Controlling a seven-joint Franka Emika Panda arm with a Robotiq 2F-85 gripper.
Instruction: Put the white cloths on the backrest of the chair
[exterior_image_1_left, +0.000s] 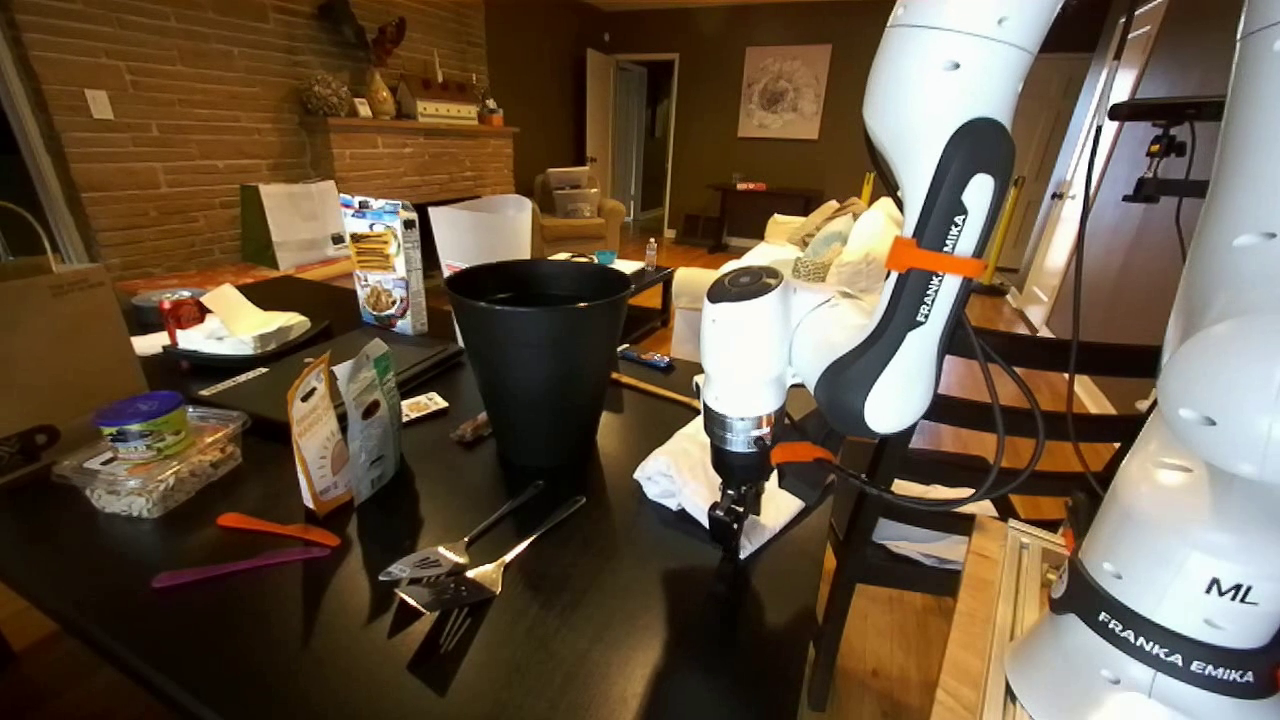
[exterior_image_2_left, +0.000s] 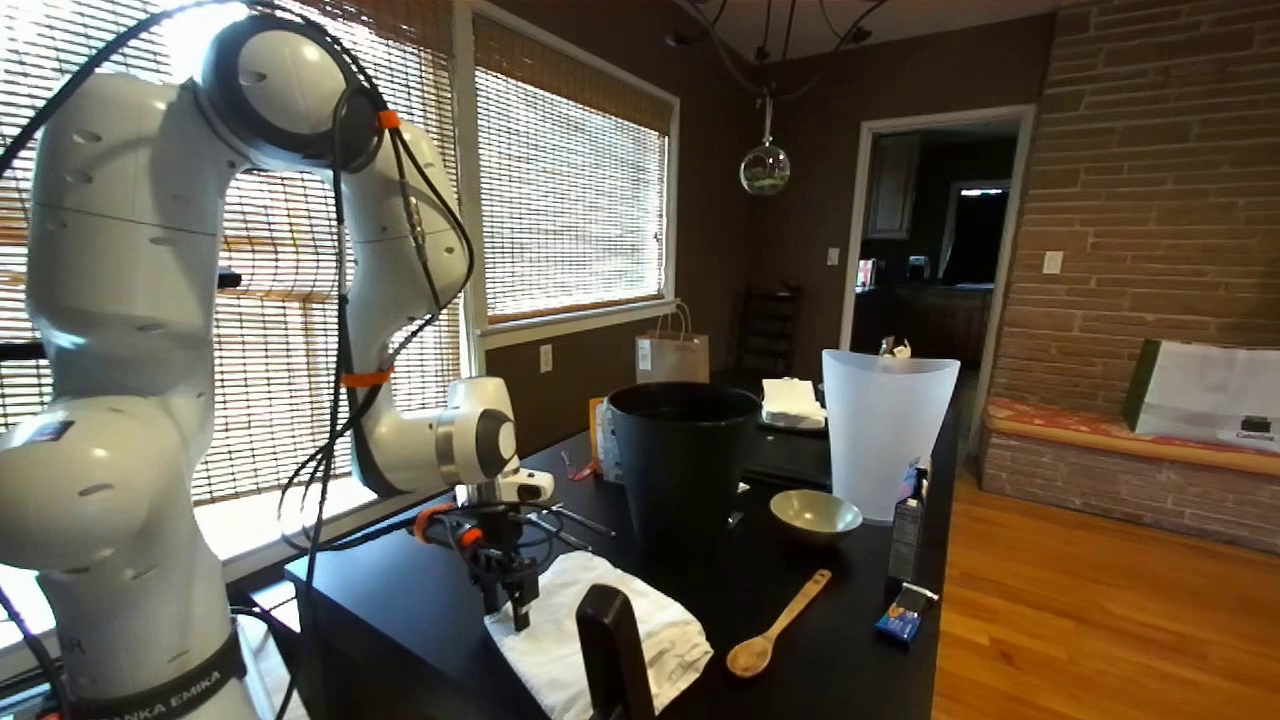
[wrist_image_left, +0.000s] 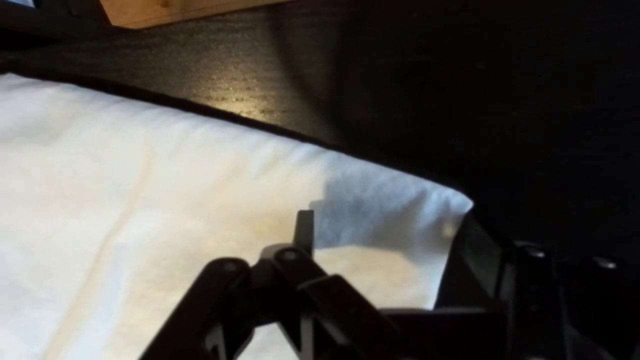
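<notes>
A white cloth (exterior_image_1_left: 675, 470) lies crumpled on the dark table near its edge; it also shows in an exterior view (exterior_image_2_left: 560, 645) and fills much of the wrist view (wrist_image_left: 175, 200). My gripper (exterior_image_1_left: 732, 535) points down at one corner of it, low over the table; it also shows in an exterior view (exterior_image_2_left: 507, 608). In the wrist view the gripper (wrist_image_left: 387, 220) has its fingers apart, with cloth visible between them and nothing clamped. The dark slatted chair (exterior_image_1_left: 1070, 425) stands beside the table. More white cloth (exterior_image_1_left: 920, 545) shows low behind its slats.
A tall black bin (exterior_image_1_left: 540, 370) stands near the cloth. Two metal spatulas (exterior_image_1_left: 490, 575) lie in front of it. A wooden spoon (exterior_image_2_left: 775, 635) and a bowl (exterior_image_2_left: 815, 515) are on the table. A dark post (exterior_image_2_left: 612, 650) rises in front of the cloth.
</notes>
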